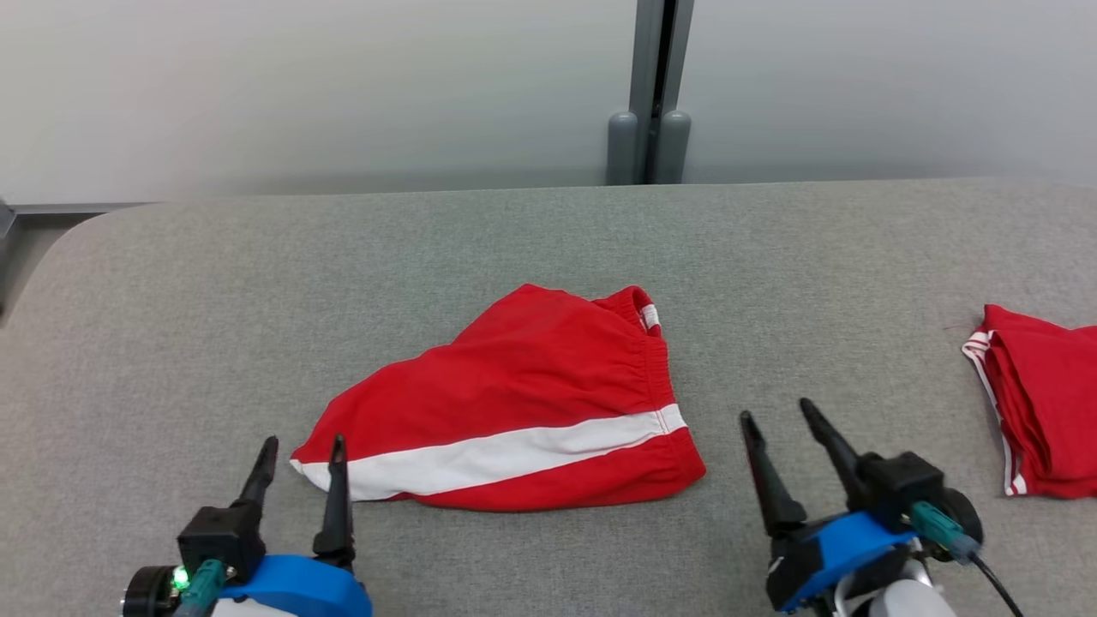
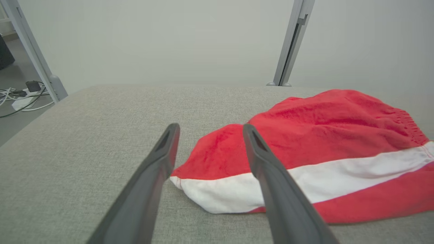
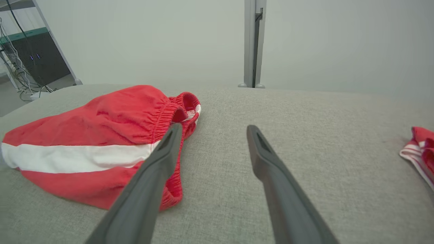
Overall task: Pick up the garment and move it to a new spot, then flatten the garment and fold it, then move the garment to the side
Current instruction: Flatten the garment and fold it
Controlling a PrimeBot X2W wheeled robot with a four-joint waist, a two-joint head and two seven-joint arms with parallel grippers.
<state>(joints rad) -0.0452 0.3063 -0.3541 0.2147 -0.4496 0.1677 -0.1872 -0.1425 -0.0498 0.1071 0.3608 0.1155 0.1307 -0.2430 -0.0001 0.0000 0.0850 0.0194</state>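
Nearest me, the left gripper (image 1: 303, 441) stands with jaws spread and empty at the hem corner of the red fabric shorts with a white side stripe (image 1: 531, 403). The right gripper (image 1: 776, 410), also spread and empty, waits just beside the waistband. The shorts lie rumpled mid-table on the grey cloth-covered surface (image 1: 257, 283). Flattening looks to be the step in hand, and next each gripper must pinch an edge and draw it outward.

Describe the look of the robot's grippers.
The left gripper and right gripper each have two long, tapering dark fingers on a black block, a blue collar and a teal plug. A green light glows beside the left plug; a black cable leaves the right.
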